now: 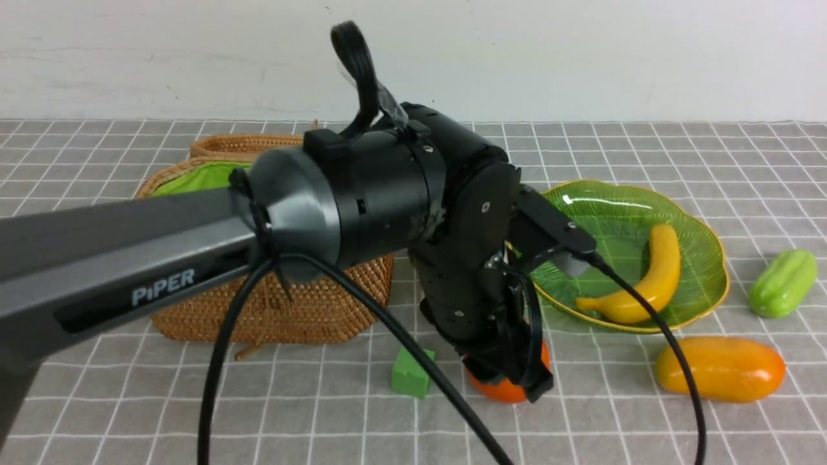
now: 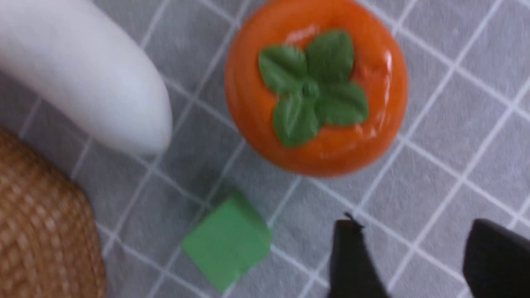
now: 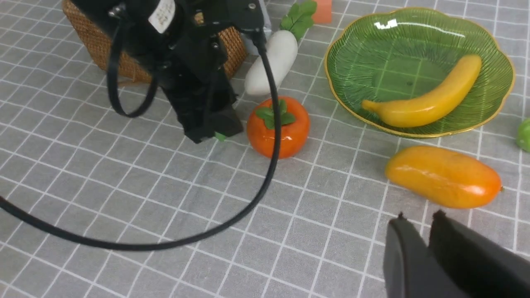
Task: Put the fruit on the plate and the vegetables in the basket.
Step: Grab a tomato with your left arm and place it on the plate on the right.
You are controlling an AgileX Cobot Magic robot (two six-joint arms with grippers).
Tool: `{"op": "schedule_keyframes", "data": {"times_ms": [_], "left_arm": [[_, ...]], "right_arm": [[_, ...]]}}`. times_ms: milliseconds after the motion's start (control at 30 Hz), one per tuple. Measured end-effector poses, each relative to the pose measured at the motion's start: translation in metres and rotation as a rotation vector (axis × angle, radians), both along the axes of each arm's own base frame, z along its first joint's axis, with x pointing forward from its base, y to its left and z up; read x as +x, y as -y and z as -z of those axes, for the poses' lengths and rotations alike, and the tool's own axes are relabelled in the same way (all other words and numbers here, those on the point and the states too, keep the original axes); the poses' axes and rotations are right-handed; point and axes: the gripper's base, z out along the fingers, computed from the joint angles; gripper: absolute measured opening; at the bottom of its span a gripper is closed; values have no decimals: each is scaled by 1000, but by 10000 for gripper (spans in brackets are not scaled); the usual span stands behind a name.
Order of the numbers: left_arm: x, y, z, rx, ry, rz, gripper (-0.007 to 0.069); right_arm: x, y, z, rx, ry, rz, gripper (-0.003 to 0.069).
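Bench: grey cloth with a white grid covered the bench, against a plain white wall.
Basket: an octagonal tan woven wicker basket with bright green cloth lining stood on the robot's left, its woven lid tipped open behind it; the black left arm hid much of it.
Plate: a wide, shallow, translucent green glass dish with leaf ribs and a wavy gold rim sat on the right.
Banana: a curved glossy yellow banana lay inside the plate.
Persimmon: a round orange persimmon with a green leafy cap stood upright on the cloth, between basket and plate, on their near side.
Mango: an oblong orange-yellow mango lay on the cloth just in front of the plate.
Gourd: a light green ridged gourd lay on the cloth to the right of the plate.
Radish: a white radish with green leaves lay beside the basket, near the persimmon.
Cubes: a small green cube sat near the persimmon; a small orange cube sat beyond the radish leaves.
Left gripper: the left gripper pointed down close beside the persimmon; its black fingers were spread and held nothing.
Right gripper: the right gripper hung above the cloth near the mango, its fingers pressed nearly together with nothing between them.
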Motion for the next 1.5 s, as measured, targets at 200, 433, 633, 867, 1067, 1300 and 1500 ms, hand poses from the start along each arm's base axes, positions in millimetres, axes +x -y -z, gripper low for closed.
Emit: {"op": "schedule_keyframes", "data": {"times_ms": [200, 433, 633, 867, 1067, 1300, 1500], "left_arm": [[-8, 26, 16, 63, 138, 189, 547], [-1, 46, 52, 113, 237, 226, 561], [10, 45, 69, 196, 309, 215, 574], [16, 45, 74, 190, 339, 133, 595], [18, 45, 80, 213, 346, 123, 519], [18, 46, 71, 212, 329, 63, 492], [17, 68, -14, -17, 391, 11, 492]], "right_arm": [[0, 0, 0, 0, 0, 0, 98], [0, 0, 1, -2, -7, -2, 102], [-1, 0, 2, -9, -25, -5, 102], [-1, 0, 2, -9, -25, -5, 102], [-2, 0, 2, -10, -28, -6, 102], [-1, 1, 3, -12, -31, 7, 102], [2, 7, 2, 12, -39, 105, 106]]}}
